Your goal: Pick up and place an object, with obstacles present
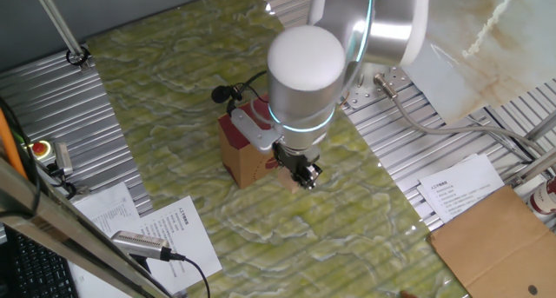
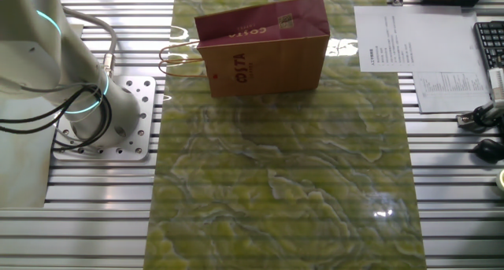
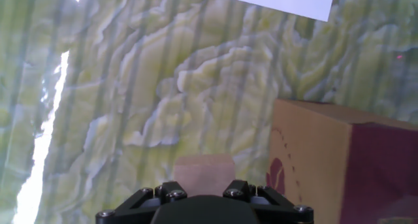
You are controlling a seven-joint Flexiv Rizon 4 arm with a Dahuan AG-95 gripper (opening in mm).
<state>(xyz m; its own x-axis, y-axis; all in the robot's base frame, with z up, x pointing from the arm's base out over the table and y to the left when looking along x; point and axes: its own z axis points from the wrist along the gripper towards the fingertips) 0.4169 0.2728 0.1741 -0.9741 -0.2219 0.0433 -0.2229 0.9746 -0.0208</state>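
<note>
Presently we hang above the green marbled mat (image 1: 200, 89) with the gripper (image 1: 305, 173) low beside the kraft-brown carton (image 2: 264, 49), which stands upright with a dark red top band. From the hand view the small pale tan cube (image 3: 204, 172) is held between the gripper's fingers, above the mat and just beside the carton (image 3: 339, 160), though whether the two touch we cannot tell. Only the black bases of the fingers show at the bottom edge of that view, so we cannot tell how far the hand is parted; the cube sits between the finger bases, but the grip point is cut off. In one fixed view the cube is partly visible just below the black fingers, and in the other fixed view it is hidden behind the carton. We judge the step in hand to be carrying the cube, already grasped. To do it well we should keep the fingers firm on the cube's faces, keep the carton-side finger off the paper wall, and lift high before any sideways travel. The carton's face reads in dark red as "OSTA", the first letter lost at the fold, and a red bean logo shows in the hand view. Printed sheets (image 2: 402, 38) lie about, one of them partly on the mat; their text is too small to read.
</note>
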